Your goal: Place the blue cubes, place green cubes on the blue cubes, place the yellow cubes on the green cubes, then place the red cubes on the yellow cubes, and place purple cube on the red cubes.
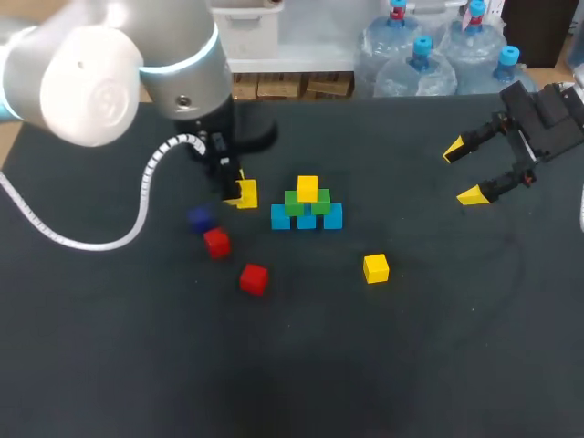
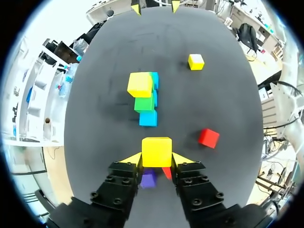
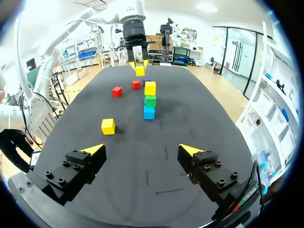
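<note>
Me: Closest to the head camera is my left arm (image 1: 91, 73), big and white. At its end, my left claw (image 2: 156, 159) is squeezed on a held yellow cube (image 2: 156, 151). Both yellow tips press on the cube's sides.

Friend: What is under that claw?

Me: The purple cube (image 2: 148, 179) peeks out right under it. A bit of the first red cube (image 2: 166, 172) shows there too. The second red cube (image 2: 208, 137) sits on the black table (image 2: 104, 142), near the claw and off to one side.

Friend: Where is the pile?

Me: It is straight ahead of the left claw, close by. Three blue cubes (image 1: 307, 217) make the bottom row, and there are small gaps between them. Two green cubes (image 1: 307, 203) sit on the blue ones. The top yellow cube (image 1: 307, 188) sits on the green ones.

Friend: Are there any more cubes?

Me: Yes, one. The loose yellow cube (image 1: 376, 268) sits alone on the table. From the left claw it is past the pile and off to one side. It is well apart from both claws.

Friend: What about the other claw?

Me: My right claw (image 3: 141, 151) is open wide, with nothing between its fingers. It hangs far across the table from the left claw. The pile is straight ahead of it too. The loose yellow cube is nearer to it than the pile, a little to one side. The two red cubes are past the pile, over by the left claw.
</note>
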